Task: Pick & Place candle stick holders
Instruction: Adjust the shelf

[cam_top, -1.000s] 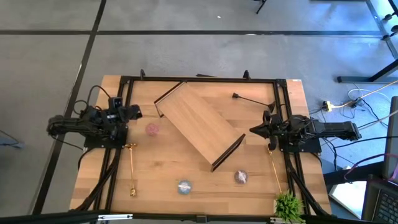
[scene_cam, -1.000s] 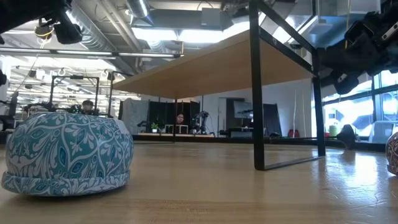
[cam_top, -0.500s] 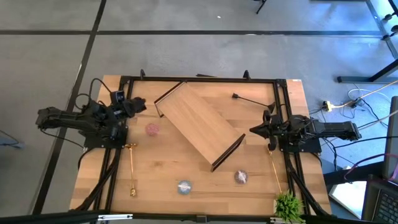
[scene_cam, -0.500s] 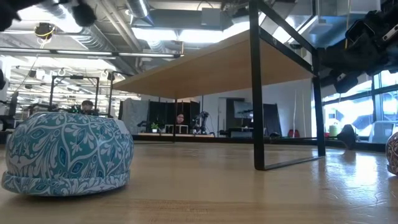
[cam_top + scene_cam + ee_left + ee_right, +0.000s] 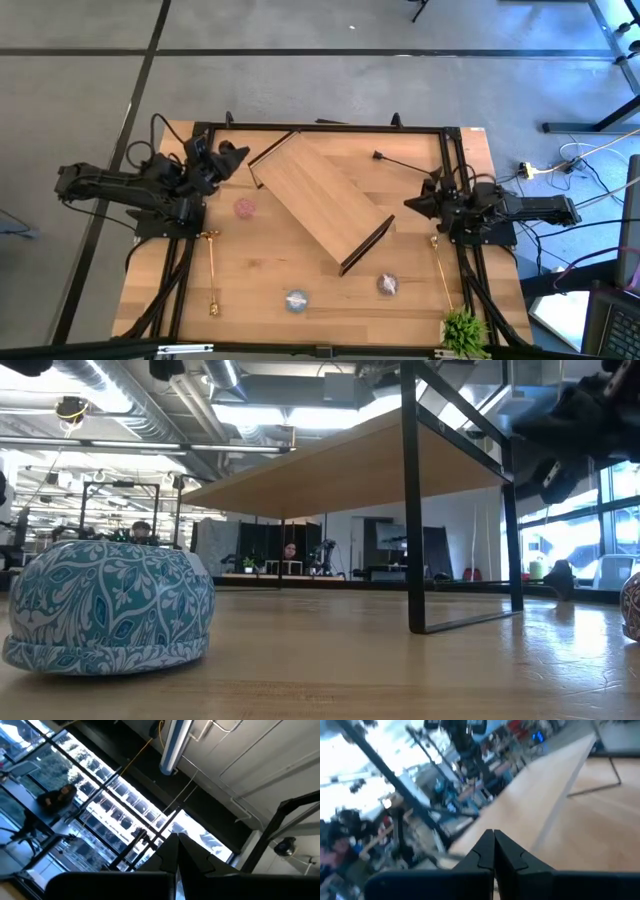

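Right, I see both grippers pinched closed, holding nothing. L gripper [image 5: 238, 152] is up by the wooden board's [image 5: 320, 200] left end rail; R gripper [image 5: 410, 204] sits just off its right end. Gold holders [image 5: 212, 272] [image 5: 442, 272] lie flat near each side, black one [image 5: 405, 162] behind. Pink [image 5: 244, 208], mauve [image 5: 388, 285], blue [image 5: 296, 300] rounds on table [image 5: 260, 270].

No readable text, seemingly.

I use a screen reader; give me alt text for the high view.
A wooden board lies diagonally on the table, with gold and black candle stick holders lying flat around it. Both hands, left and right, are shut and empty.
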Robot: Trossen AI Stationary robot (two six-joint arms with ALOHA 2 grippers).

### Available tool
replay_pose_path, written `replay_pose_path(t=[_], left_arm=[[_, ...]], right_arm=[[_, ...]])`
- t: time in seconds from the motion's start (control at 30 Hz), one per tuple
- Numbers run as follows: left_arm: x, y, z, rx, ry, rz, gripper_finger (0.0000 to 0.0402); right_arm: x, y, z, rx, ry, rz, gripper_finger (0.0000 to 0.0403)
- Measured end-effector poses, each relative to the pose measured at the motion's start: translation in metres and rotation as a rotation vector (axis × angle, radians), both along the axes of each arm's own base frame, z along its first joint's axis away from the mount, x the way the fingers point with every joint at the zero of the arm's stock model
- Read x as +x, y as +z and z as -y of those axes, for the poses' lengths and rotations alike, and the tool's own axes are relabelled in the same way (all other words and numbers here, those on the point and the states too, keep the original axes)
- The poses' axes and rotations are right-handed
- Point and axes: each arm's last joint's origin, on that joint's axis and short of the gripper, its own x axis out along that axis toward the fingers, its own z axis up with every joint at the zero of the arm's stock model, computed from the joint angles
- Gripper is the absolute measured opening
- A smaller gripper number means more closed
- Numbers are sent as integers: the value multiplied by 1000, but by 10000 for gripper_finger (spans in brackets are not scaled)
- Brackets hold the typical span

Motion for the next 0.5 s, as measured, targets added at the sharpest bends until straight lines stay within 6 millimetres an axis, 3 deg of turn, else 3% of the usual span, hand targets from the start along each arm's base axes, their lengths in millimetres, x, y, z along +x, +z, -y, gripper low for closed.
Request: replay_pose_path(t=[0.33,0.5], left_arm=[[12,-6,-5,-79,85,-46,4],[26,-16,-15,-125,61,-81,3]], right_arm=[[-8,33,4,248,-60,362,0],[-14,43,4,273,-43,485,0]])
